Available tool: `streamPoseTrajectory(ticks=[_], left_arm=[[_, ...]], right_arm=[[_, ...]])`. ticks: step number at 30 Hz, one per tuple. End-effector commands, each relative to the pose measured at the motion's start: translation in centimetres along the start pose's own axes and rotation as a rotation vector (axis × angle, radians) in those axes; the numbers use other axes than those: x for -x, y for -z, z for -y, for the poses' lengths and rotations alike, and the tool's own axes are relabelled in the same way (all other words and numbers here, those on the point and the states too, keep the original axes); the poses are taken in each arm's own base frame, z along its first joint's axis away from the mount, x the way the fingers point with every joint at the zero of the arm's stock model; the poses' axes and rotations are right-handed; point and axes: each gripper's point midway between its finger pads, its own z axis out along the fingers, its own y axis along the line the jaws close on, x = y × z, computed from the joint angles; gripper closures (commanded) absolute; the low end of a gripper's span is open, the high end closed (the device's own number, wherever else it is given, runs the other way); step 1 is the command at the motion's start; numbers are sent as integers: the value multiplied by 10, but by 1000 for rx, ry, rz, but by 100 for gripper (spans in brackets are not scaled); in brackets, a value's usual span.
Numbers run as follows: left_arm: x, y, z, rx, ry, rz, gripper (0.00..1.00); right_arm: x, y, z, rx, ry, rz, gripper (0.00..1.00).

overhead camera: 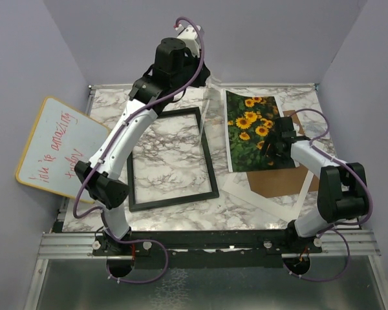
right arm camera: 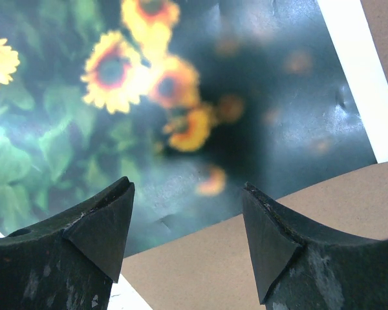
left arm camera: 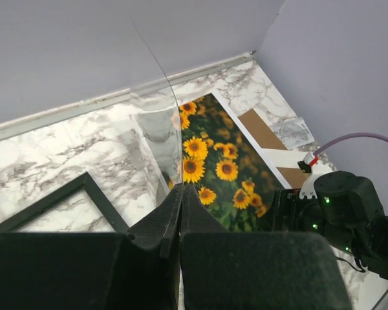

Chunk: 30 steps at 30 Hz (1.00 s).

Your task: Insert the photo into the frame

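The black frame (overhead camera: 171, 158) lies flat left of the table's centre, with marble showing through its opening; a corner of it shows in the left wrist view (left arm camera: 64, 200). The sunflower photo (overhead camera: 255, 129) lies face up to the right of the frame and also shows in the wrist views (left arm camera: 220, 161) (right arm camera: 181, 97). My left gripper (left arm camera: 180, 194) is shut on the clear pane (left arm camera: 161, 116) and holds it upright on edge between frame and photo (overhead camera: 210, 110). My right gripper (right arm camera: 187, 219) is open, low over the photo's near edge (overhead camera: 275, 145), holding nothing.
A brown backing board (overhead camera: 281, 181) lies under the photo's near end, and partly under a white mat (overhead camera: 271, 203). A yellow-rimmed whiteboard (overhead camera: 52, 148) leans at the table's left edge. Grey walls close in the back and both sides.
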Motion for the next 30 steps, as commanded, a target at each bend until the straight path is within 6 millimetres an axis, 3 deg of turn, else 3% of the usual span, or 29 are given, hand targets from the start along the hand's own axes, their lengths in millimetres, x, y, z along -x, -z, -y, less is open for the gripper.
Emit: streamPoseTrajectory(ticks=[1, 9, 16, 20, 24, 27, 30], left_arm=[[34, 30, -8, 70, -73, 88, 100], [103, 75, -22, 205, -117, 355, 100], [153, 122, -14, 231, -190, 517, 100], [163, 139, 1, 162, -231, 559, 100], [162, 141, 22, 49, -278, 556, 100], [160, 142, 39, -45, -305, 550, 100], [161, 146, 50, -103, -318, 561, 100]], right_arm=[[15, 1, -3, 18, -3, 44, 28], [73, 39, -57, 234, 7, 133, 28], [137, 107, -120, 527, 109, 263, 28], [163, 167, -157, 758, 213, 363, 26], [172, 227, -181, 982, 317, 465, 21], [176, 267, -190, 1110, 367, 561, 17], [183, 291, -193, 1171, 360, 645, 13]])
